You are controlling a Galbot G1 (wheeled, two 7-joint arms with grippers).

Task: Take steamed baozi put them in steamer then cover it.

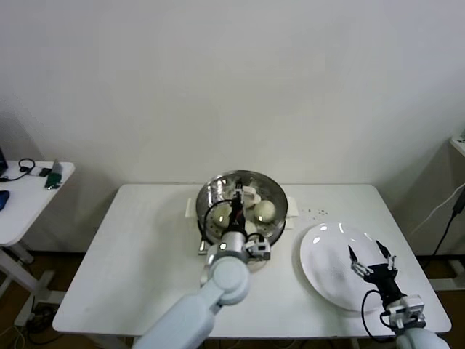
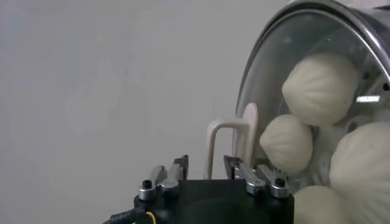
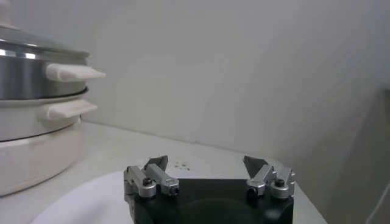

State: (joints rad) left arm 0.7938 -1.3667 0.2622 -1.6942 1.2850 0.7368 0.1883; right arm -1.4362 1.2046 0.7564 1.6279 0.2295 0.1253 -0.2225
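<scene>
Three baozi (image 2: 320,87) show plainly through the glass cover (image 2: 274,67), which sits on the steamer (image 1: 242,206) at the back middle of the table (image 1: 138,240); a fourth bun edges in at the corner of the left wrist view. The left gripper (image 2: 208,171) hovers over the steamer with its fingers (image 2: 177,170) set narrowly either side of the cover's handle (image 2: 226,143), close but not clamped on it. The right gripper (image 1: 372,254) waits spread wide above the white plate (image 1: 327,254), well right of the steamer.
</scene>
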